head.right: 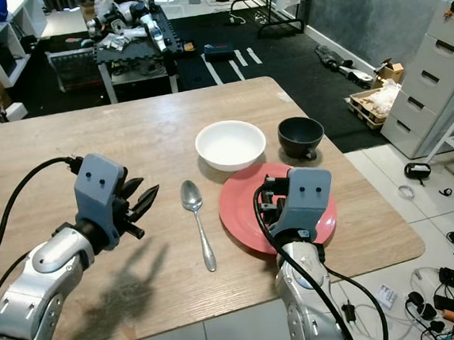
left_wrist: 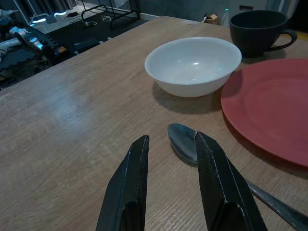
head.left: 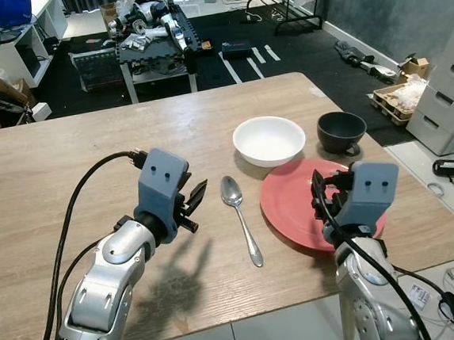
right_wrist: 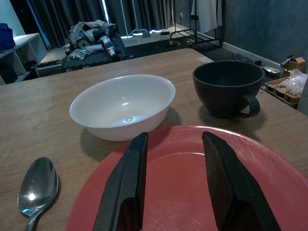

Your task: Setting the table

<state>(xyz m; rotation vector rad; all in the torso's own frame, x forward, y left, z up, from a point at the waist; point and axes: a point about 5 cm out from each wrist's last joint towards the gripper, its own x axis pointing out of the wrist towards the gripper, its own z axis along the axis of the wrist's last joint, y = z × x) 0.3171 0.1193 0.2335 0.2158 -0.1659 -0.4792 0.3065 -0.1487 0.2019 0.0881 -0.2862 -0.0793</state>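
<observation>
Tableware sits on the far right part of the wooden table [head.left: 90, 150]: a red plate [head.left: 294, 204] near the right edge, a white bowl [head.left: 270, 140] just beyond it, a dark cup [head.left: 341, 131] to the right of the bowl with its handle turned toward the plate, and a metal spoon [head.left: 241, 216] lying flat just left of the plate, bowl end pointing away from the robot.

Both arms reach over the near edge of the table. The left gripper [head.left: 192, 205] hangs above the bare wood just left of the spoon, its two black fingers [left_wrist: 130, 187] spread with a clear gap and nothing between them (from the left wrist view the spoon's bowl end lies just past the fingertips, apart from them). The right gripper [head.right: 271, 200] is poised over the near part of the plate, its fingers [right_wrist: 126, 187] likewise apart and empty; whether they touch the plate's surface cannot be told.

Beyond the table, on a dark floor, stands a low trolley [head.left: 152, 41] heaped with robot parts, and grey drawers [head.left: 447, 95] stand at the right.
</observation>
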